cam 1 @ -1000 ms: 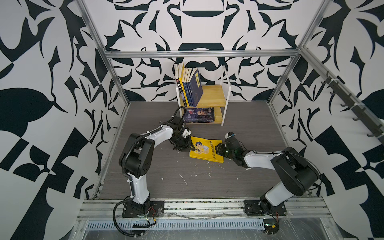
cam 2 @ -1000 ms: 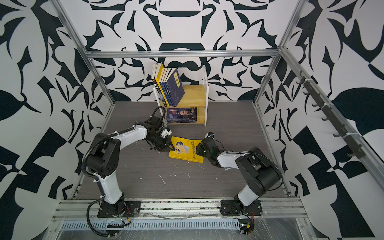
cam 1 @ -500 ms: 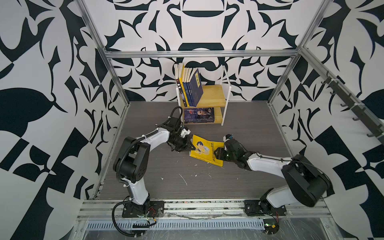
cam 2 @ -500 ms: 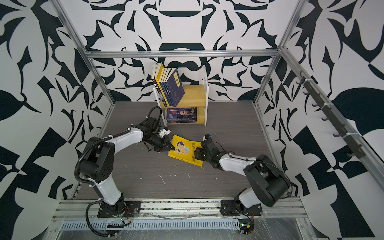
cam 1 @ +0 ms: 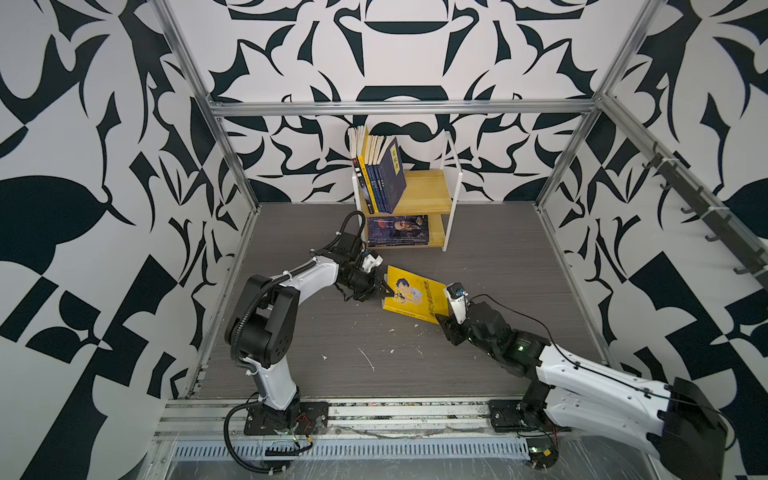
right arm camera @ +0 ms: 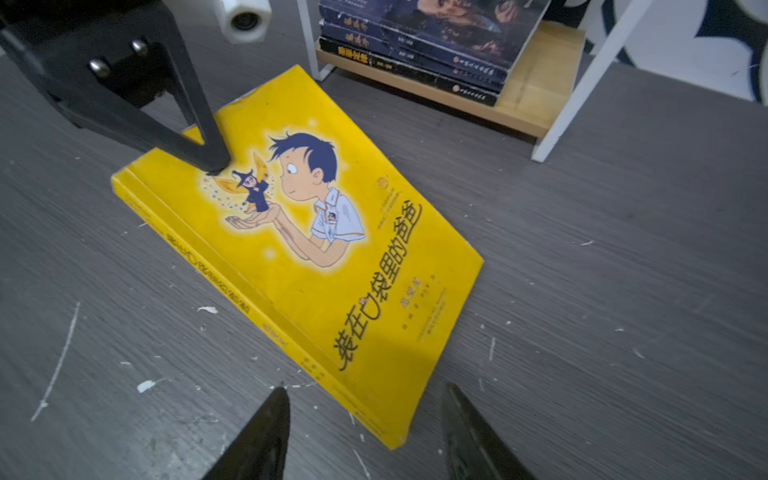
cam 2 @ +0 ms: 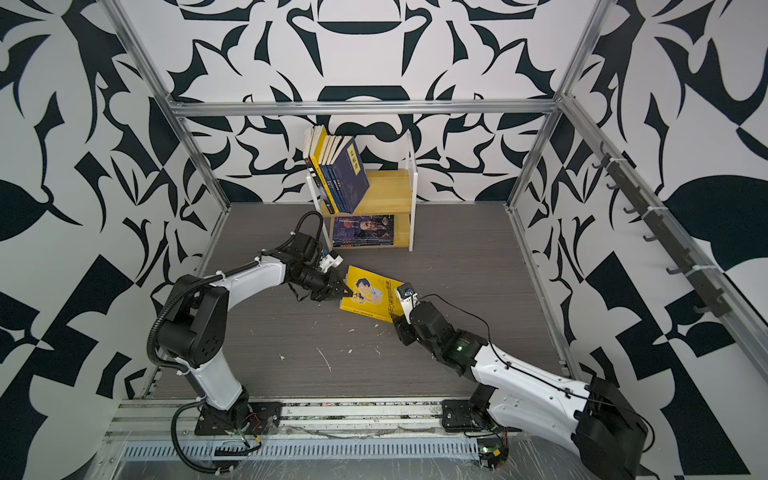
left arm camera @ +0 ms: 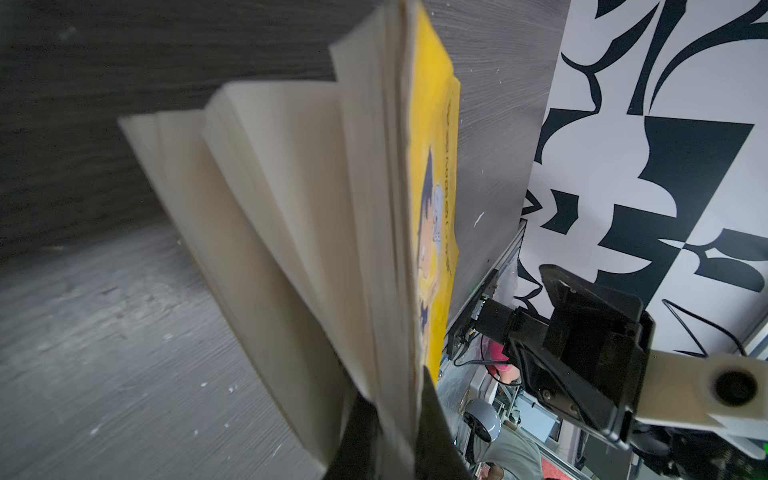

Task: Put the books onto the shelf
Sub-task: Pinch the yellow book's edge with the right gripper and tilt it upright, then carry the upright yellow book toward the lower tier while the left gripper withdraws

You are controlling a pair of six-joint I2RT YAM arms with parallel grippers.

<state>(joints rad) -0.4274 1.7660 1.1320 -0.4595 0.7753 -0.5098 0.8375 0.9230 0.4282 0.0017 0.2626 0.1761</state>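
The left gripper (cam 1: 381, 293) pinched the yellow book (cam 1: 417, 296) at its 9 o'clock edge; the right gripper (cam 1: 440, 321), at 4 o'clock, had its fingers spread.

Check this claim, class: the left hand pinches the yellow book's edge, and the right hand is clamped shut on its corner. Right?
No. The right hand is open, its fingers spread either side of the yellow book's corner, as the right wrist view shows. The left hand does pinch the edge.
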